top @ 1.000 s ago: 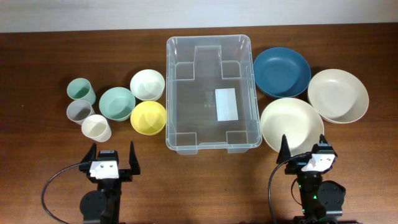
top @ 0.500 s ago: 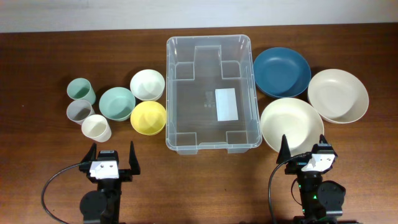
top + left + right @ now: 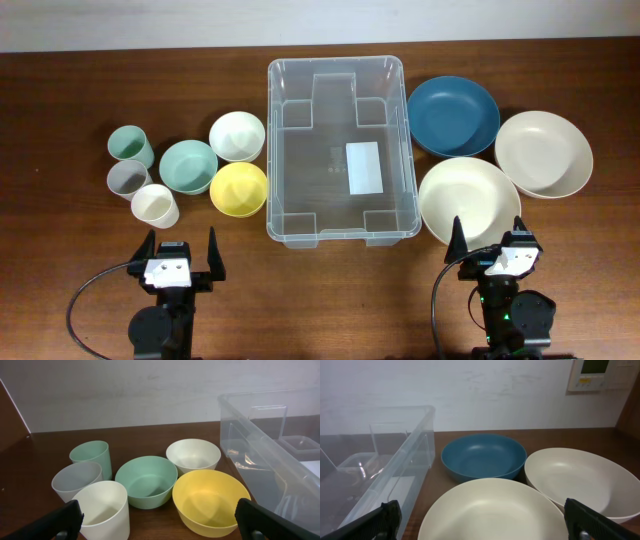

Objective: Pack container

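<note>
The clear plastic container [image 3: 340,150] stands in the middle of the table with nothing in it, a white label on its base. Its wall shows in the left wrist view [image 3: 272,465] and in the right wrist view [image 3: 380,475]. My left gripper [image 3: 180,250] sits open near the front edge, in front of a white cup [image 3: 102,510] and a yellow bowl [image 3: 210,500]. My right gripper [image 3: 488,236] is open too, its fingers straddling the near rim of a cream bowl [image 3: 490,510]. Neither holds anything.
Left of the container: a green cup [image 3: 130,145], grey cup [image 3: 127,178], white cup [image 3: 155,205], teal bowl [image 3: 188,165], white bowl [image 3: 237,135], yellow bowl [image 3: 238,188]. Right of it: a blue bowl [image 3: 452,114] and two cream bowls [image 3: 468,198] [image 3: 543,152].
</note>
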Available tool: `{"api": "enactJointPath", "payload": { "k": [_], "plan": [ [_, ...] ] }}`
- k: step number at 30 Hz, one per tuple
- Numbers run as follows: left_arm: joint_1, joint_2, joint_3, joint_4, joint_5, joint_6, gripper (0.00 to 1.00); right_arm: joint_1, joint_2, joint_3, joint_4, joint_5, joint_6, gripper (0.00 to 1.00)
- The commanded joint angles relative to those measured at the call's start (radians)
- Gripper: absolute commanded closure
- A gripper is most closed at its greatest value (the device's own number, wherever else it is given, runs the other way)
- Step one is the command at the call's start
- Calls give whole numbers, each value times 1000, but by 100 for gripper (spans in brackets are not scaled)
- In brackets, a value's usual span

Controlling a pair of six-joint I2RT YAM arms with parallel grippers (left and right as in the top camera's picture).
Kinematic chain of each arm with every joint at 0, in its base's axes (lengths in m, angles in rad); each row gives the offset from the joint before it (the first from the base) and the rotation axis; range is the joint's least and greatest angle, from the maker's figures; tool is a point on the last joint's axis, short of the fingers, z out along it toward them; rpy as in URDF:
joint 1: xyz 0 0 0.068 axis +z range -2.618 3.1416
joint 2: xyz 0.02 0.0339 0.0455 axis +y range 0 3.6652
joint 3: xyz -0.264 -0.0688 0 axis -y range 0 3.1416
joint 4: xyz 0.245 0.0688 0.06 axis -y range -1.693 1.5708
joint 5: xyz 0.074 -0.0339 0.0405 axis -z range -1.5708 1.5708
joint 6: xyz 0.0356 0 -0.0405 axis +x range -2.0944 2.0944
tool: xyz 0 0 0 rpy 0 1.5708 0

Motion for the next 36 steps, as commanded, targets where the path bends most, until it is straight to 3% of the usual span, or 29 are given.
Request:
{"api": "enactJointPath", "payload": {
  "k": [1,15,21,28,36],
  "plan": [
    [-5,-4,-6,1,11,19,0,-7,-9,-7,-4,2,-6,1],
    [-5,-4,-6,1,11,19,1,-6,-10,-7,6,-54,3,1],
    [-5,-4,-6,1,11,20,0,-7,-7,29,38,10,113,1],
    [-5,-4,-6,1,11,19,1,-9,141,348,-113,251,122,1],
    [-5,-4,-6,1,11,19,1,-110,595,814,-380,243,119,1]
  ]
}}
